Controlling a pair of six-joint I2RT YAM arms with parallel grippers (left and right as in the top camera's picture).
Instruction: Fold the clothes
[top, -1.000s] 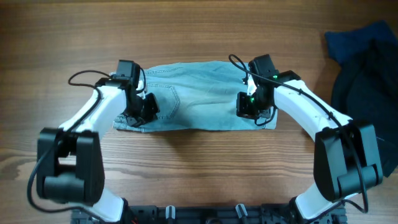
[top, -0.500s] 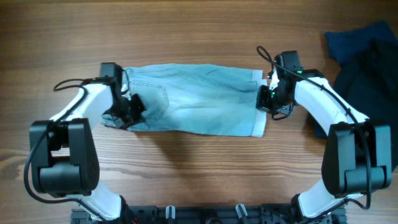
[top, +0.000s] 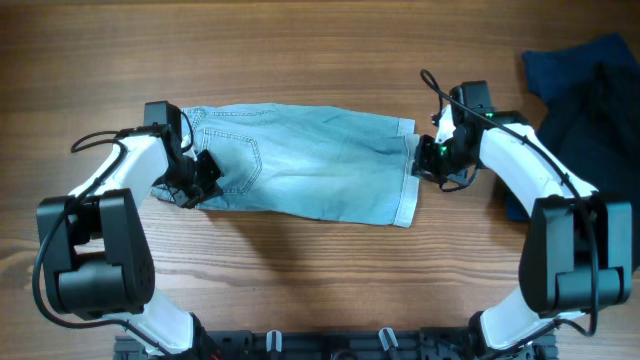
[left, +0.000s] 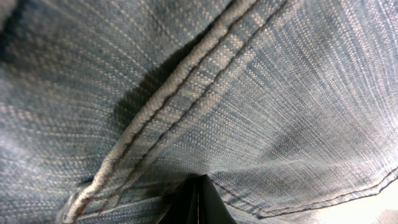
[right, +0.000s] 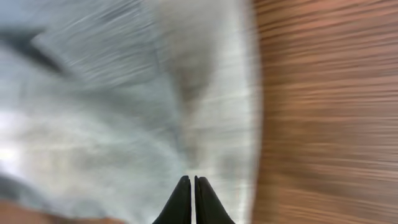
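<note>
Faded blue denim shorts (top: 310, 172) lie stretched flat, I judge, and only my left gripper (top: 196, 180) pinches an end.

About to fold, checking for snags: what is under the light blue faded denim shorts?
The light blue faded denim shorts lie spread on the brown wooden table, bare wood showing around them. The area beneath is covered; nothing thin can be ruled out.

Wooden table (top: 320, 40) carries denim shorts (top: 320, 170) (spread out) and dark fabric pile (top: 585, 90).
</note>
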